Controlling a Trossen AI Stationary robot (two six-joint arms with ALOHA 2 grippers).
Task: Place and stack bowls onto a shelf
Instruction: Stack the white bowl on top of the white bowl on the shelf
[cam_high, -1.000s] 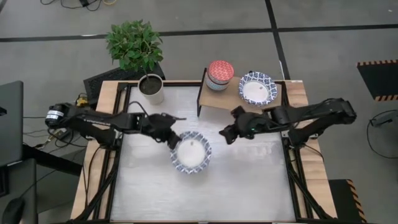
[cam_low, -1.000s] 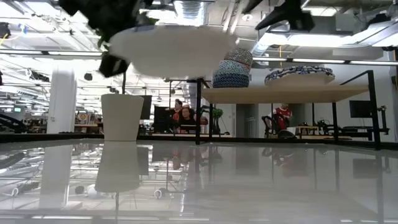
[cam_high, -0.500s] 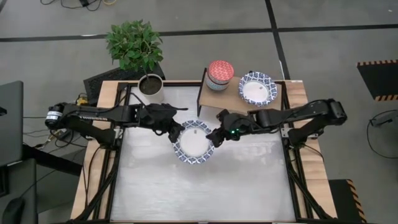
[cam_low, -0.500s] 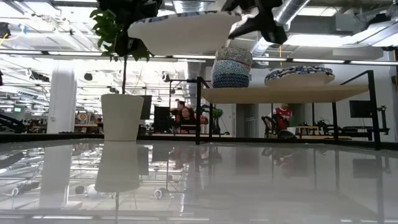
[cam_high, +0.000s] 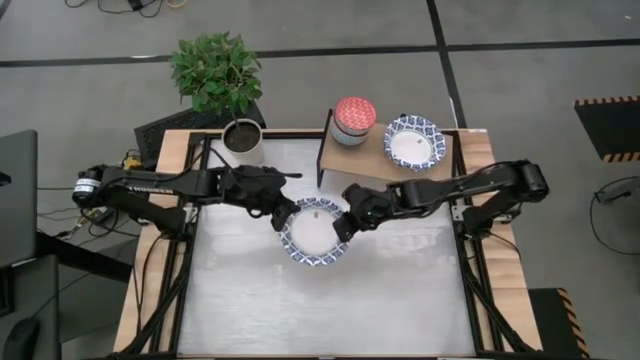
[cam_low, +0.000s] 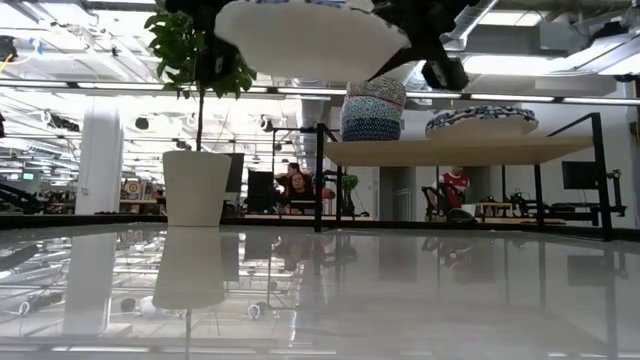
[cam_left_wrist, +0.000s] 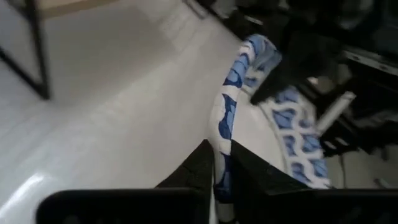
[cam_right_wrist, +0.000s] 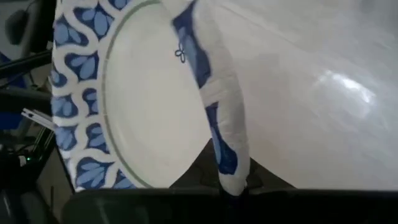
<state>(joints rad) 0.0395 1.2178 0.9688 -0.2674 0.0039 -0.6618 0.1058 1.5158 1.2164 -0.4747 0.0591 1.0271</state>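
Observation:
A wide blue-and-white bowl (cam_high: 315, 230) with a white centre hangs high above the middle of the table, and the low view shows this bowl (cam_low: 310, 40) clear of it. My left gripper (cam_high: 283, 214) is shut on its left rim, my right gripper (cam_high: 345, 222) on its right rim. The shelf (cam_high: 385, 165) stands at the table's far edge. On it rest a stack of small bowls (cam_high: 354, 120), a red one on top, and to the right another wide blue-and-white bowl (cam_high: 414, 142). My left gripper (cam_left_wrist: 222, 167) pinches the bowl's left rim (cam_left_wrist: 222, 134) between its two fingers, one inside the bowl and one outside. It comes from the table's left, slanting down. The bowl is lifted clear, roughly level. My right gripper (cam_right_wrist: 230, 182) pinches the opposite, right rim (cam_right_wrist: 225, 152) between its two fingers, one on the inner face and one on the outer. It comes from the table's right, slanting down.
A white plant pot (cam_high: 243, 142) with a leafy plant stands at the table's far left, beside the shelf's black legs (cam_high: 322, 160). The white tabletop (cam_high: 330, 310) lies bare toward the near edge. People sit in the room behind the table (cam_low: 297, 185).
My left gripper has risen with the bowl, carrying it a little toward the far edge. My right gripper has come down and toward the table's left, reached the bowl's right rim and taken hold of it. Both grippers now hold the bowl.

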